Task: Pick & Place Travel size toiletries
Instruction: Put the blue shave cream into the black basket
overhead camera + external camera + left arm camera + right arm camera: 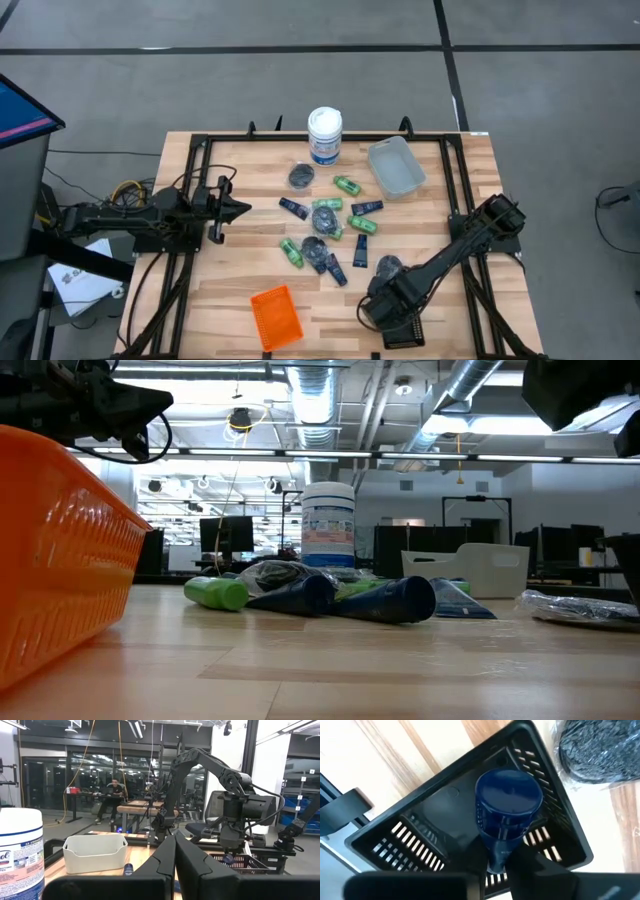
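Note:
The toiletries lie loose at mid-table: green bottles (347,184), dark blue tubes (293,207) and wrapped grey pucks (301,176). In the low view a green bottle (215,592) and blue tubes (390,600) rest on their sides. My right gripper (393,312) is over the black tray (435,815) at the near right, shut on a dark blue tube (509,805). A wrapped puck (600,750) lies beside that tray. My left gripper (238,210) hovers shut and holding nothing at the table's left, its fingers (175,852) together. My right gripper holds the dark blue tube by its narrow flat end (499,860), pinched between the two fingers, coming from above and pointing down. The tube sticks up from the fingertips, its round cap end (509,795) uppermost, over the black tray. Whether the flat end touches the tray floor cannot be seen.
A tall white canister (324,135) and a clear tray (396,166) stand toward the far edge. An orange tray (276,317) sits at the near edge, and it fills the left of the low view (60,540). Black rails (455,190) run along the table's sides.

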